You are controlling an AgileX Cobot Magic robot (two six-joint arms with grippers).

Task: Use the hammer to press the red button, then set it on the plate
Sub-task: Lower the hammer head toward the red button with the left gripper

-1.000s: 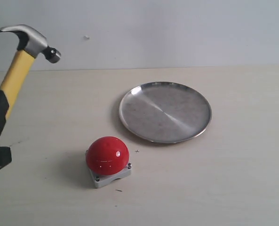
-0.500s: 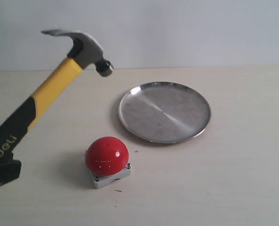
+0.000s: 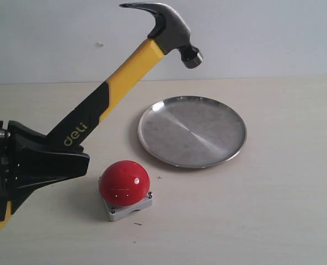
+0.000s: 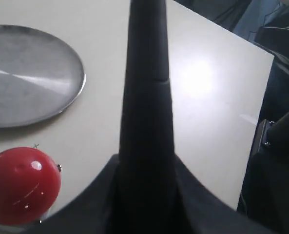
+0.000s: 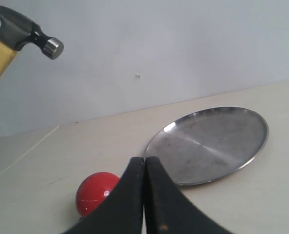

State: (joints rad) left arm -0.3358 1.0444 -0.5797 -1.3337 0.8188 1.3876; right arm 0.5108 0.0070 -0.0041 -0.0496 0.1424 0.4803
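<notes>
At the near left of the tabletop (image 3: 273, 210), the left pincer (image 3: 64, 153) is clenched on the black lower grip of the hammer (image 3: 127, 69). The shaft slants up and right with the head raised high, apparently poised for a downward press. The red button (image 3: 124, 183) sits just right of the pincer, untouched. The plate (image 3: 192, 131) lies farther off, to the right. The right pincer (image 5: 144, 195) is closed on nothing.
</notes>
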